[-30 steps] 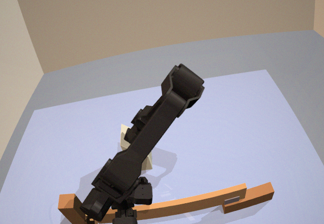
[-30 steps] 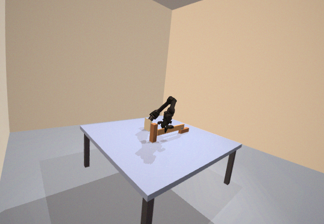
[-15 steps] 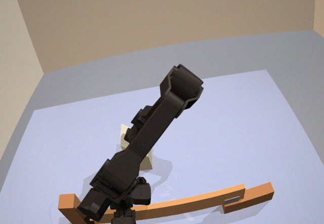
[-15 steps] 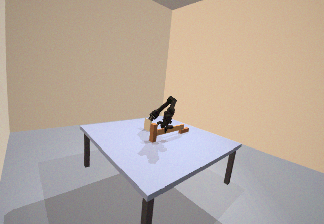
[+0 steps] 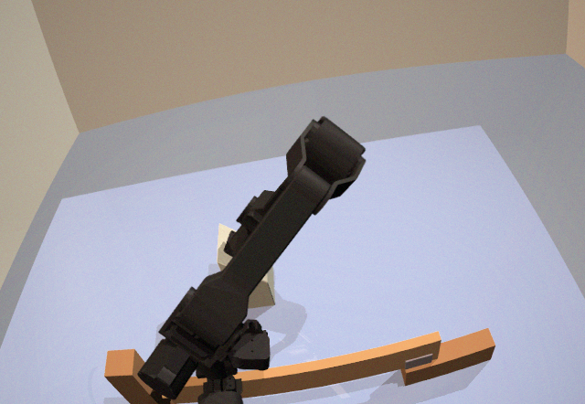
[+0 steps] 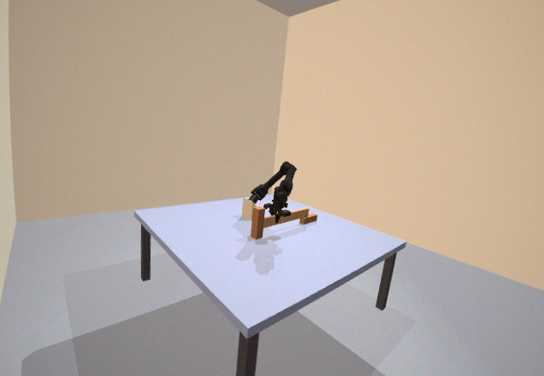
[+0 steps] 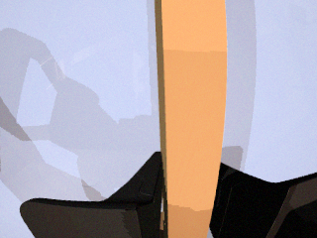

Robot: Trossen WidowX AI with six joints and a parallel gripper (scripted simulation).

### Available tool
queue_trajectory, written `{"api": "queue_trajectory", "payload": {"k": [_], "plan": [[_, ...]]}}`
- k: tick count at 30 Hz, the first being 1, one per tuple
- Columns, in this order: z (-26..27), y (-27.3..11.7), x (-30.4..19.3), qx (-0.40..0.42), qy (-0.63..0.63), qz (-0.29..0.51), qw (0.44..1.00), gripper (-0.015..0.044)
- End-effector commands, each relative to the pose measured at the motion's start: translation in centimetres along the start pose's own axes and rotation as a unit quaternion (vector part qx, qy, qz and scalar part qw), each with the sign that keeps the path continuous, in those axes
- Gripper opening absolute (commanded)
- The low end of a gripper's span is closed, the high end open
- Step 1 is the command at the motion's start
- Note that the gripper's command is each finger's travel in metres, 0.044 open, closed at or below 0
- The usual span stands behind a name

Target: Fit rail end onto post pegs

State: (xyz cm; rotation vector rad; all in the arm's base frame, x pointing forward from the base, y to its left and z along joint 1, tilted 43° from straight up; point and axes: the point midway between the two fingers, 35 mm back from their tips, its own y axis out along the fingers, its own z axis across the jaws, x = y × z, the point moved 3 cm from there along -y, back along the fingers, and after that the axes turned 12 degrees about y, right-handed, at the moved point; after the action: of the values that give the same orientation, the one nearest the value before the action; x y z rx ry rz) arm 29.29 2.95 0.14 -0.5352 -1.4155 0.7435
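Note:
The long orange rail (image 5: pixel 340 364) (image 6: pixel 291 217) (image 7: pixel 193 124) is raised off the table at its near end and looks roughly level. Its far end lies in the grey bracket (image 5: pixel 419 360) on the low footboard block (image 5: pixel 458 355) (image 6: pixel 309 219). The wooden post (image 5: pixel 122 364) (image 6: pixel 257 225) stands upright at the rail's near end. The arm hides most of the junction in the top view, so I cannot tell whether the rail touches the post or how deep the pegs sit. My gripper (image 7: pixel 173 156) (image 6: pixel 277 219) is shut on the rail, one finger on each side, near the post.
A cream block (image 5: pixel 261 295) (image 6: pixel 247 209) stands on the table behind the rail, partly hidden by the arm. The arm arches over the table from above the rail. The pale blue table (image 5: pixel 401 229) (image 6: pixel 263 293) has its edges in view.

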Motion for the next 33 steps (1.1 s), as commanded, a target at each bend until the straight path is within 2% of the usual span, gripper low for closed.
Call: {"api": "queue_trajectory", "payload": {"k": [1,33], "plan": [[-0.21,-0.30,-0.28,-0.006,-0.001,0.001,1.000,0.0000],[-0.37,-0.32,-1.03,-0.006,-0.001,0.001,1.000,0.0000]]}}
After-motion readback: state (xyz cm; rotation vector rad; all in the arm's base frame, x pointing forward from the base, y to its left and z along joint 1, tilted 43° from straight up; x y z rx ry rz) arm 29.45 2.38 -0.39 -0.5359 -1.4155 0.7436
